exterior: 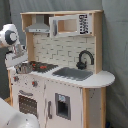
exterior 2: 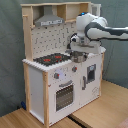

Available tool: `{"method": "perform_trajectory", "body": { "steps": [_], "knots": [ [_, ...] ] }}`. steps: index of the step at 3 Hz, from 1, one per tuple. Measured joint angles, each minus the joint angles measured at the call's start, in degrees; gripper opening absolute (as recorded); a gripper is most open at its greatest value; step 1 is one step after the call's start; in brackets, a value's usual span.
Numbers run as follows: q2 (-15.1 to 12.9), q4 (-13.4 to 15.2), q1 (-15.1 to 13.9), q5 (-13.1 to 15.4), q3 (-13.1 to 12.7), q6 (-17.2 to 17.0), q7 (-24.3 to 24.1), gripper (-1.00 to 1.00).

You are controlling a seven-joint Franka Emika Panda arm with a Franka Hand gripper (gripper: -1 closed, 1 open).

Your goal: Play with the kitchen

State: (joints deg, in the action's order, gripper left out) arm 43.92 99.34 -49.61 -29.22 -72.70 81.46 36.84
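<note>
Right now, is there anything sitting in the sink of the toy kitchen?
No. In the first exterior view the grey sink basin is bare, with only the black faucet standing behind it on the kitchen counter.

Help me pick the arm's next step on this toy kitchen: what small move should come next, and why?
Probably a short, slow level move to the right. In the second exterior view the gripper hangs just above the countertop beside the red-ringed hob, at the front edge near the knobs. It is holding the small silver pot, so moving level carries the pot along without pushing the kitchen.
</note>
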Motion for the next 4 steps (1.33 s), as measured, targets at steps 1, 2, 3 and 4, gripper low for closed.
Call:
{"method": "perform_trajectory", "body": {
  "steps": [1, 2, 3, 4],
  "knots": [
    [0.2, 3.9, 3.6, 0.4, 3.1, 2.6, 0.2, -1.0],
    [0.5, 7.2, 6.7, 0.7, 5.8, 5.0, 0.2, -1.0],
    [1.1, 10.7, 10.0, 0.8, 9.3, 8.0, 0.2, -1.0],
    [1.5, 13.2, 9.6, 0.8, 11.6, 12.8, 0.2, -1.0]
  ]
}}
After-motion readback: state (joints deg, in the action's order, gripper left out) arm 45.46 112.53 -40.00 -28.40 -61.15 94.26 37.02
